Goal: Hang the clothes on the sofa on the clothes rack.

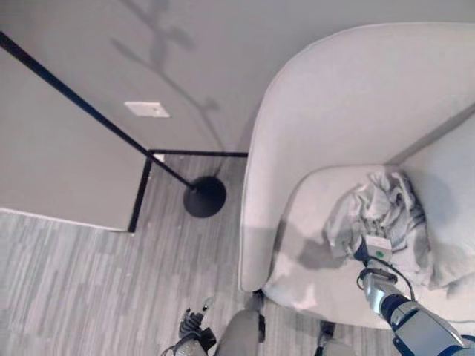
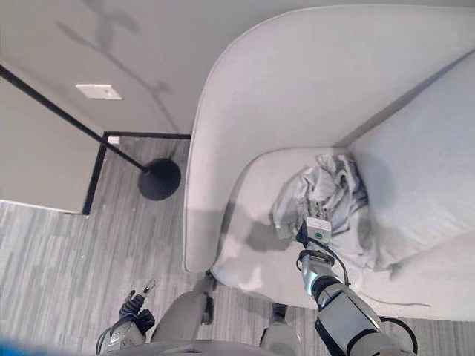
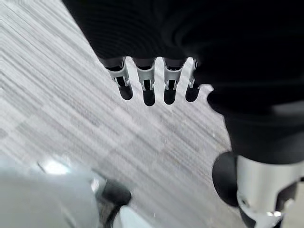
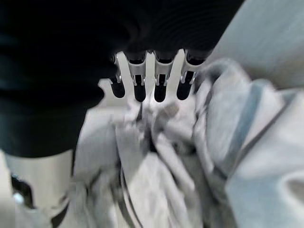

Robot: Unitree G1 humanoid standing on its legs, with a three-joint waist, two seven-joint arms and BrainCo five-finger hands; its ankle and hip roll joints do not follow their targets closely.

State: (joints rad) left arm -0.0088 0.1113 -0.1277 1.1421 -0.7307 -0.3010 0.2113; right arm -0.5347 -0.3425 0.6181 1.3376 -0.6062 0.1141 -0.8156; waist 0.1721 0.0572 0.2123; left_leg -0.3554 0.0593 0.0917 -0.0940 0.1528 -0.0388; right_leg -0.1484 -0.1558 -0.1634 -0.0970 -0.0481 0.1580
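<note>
A crumpled pale grey garment (image 1: 382,211) with blue-grey trim lies on the seat of the light grey sofa (image 1: 326,104). My right hand (image 1: 369,254) reaches over the seat to the garment's near edge. In the right wrist view its fingers (image 4: 139,80) are straight just above the folds of the cloth (image 4: 190,156), with nothing between them and the thumb (image 4: 42,185). The clothes rack is a thin black pole (image 1: 96,119) that slants down to a round black base (image 1: 204,197) on the floor left of the sofa. My left hand (image 1: 194,324) hangs low over the floor, its fingers (image 3: 149,85) relaxed.
A grey partition with a black edge strip (image 1: 141,189) stands left of the rack's base. The wall behind carries a small white plate (image 1: 146,109). Grey plank floor (image 1: 89,282) spreads left of the sofa. A back cushion (image 1: 453,200) leans at the sofa's right.
</note>
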